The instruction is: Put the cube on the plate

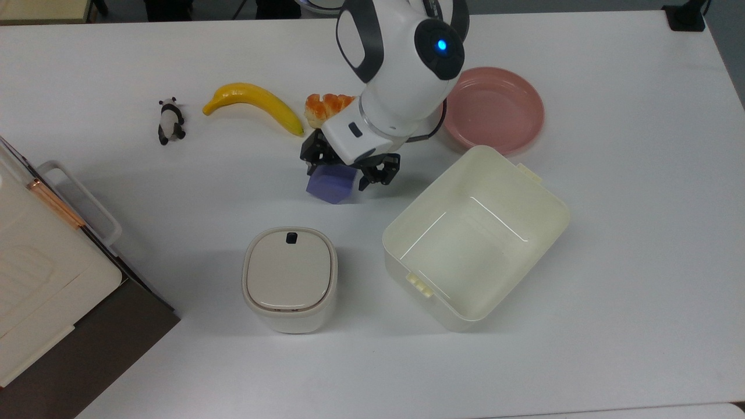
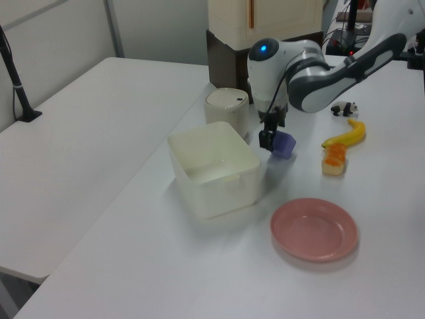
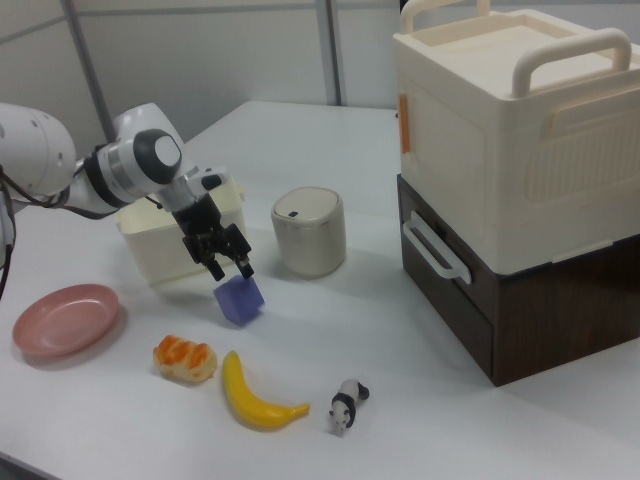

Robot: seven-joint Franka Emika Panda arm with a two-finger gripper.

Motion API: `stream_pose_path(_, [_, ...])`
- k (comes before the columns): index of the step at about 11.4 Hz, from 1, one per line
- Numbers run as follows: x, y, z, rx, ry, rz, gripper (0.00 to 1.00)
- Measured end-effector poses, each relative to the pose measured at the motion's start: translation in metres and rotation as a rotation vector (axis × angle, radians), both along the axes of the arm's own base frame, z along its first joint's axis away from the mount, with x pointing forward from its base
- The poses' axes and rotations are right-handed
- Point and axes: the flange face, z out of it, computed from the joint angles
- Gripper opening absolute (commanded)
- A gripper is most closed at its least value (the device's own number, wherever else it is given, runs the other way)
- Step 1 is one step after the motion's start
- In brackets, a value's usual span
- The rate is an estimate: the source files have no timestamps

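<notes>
The blue-purple cube (image 1: 329, 185) sits tilted on the white table, just below my gripper (image 1: 340, 173), which is open. The left view has the cube (image 2: 285, 144) beside the gripper (image 2: 272, 140). In the right view the cube (image 3: 240, 299) sits under the gripper (image 3: 230, 270). The pink plate (image 1: 495, 110) lies empty toward the top view's upper right, past the arm. It is also seen as the plate (image 2: 313, 229) and the plate (image 3: 62, 318).
An open cream tub (image 1: 557, 216) stands right of the cube in the top view, below the plate. A lidded cream canister (image 1: 289, 278) stands below. A bread piece (image 1: 323, 106), banana (image 1: 256, 102) and toy panda (image 1: 169, 120) lie above. Stacked storage boxes (image 1: 35, 273) fill the left edge.
</notes>
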Motion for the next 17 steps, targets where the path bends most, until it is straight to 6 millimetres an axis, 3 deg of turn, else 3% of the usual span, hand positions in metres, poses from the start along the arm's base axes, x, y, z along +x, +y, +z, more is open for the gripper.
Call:
stream_pose_path(1, [-0.002,0.000,0.008,-0.007,0.000,-0.005,0.67])
stream_pose_path(3, [-0.008,0.001,0.002,-0.012,0.019,-0.002,1.00])
stream_pose_path(6, [-0.015,0.000,-0.008,-0.025,0.053,-0.009,1.00])
stream_pose_path(10, [-0.021,-0.009,-0.004,-0.075,0.086,-0.028,1.00])
stream_pose_path(13, [-0.029,-0.023,-0.020,-0.127,0.111,-0.033,1.00])
stream_pose_path(14, [-0.030,-0.029,-0.023,-0.133,0.117,-0.040,0.91])
stream_pose_path(17, [-0.031,-0.037,-0.031,-0.138,0.132,-0.048,0.18])
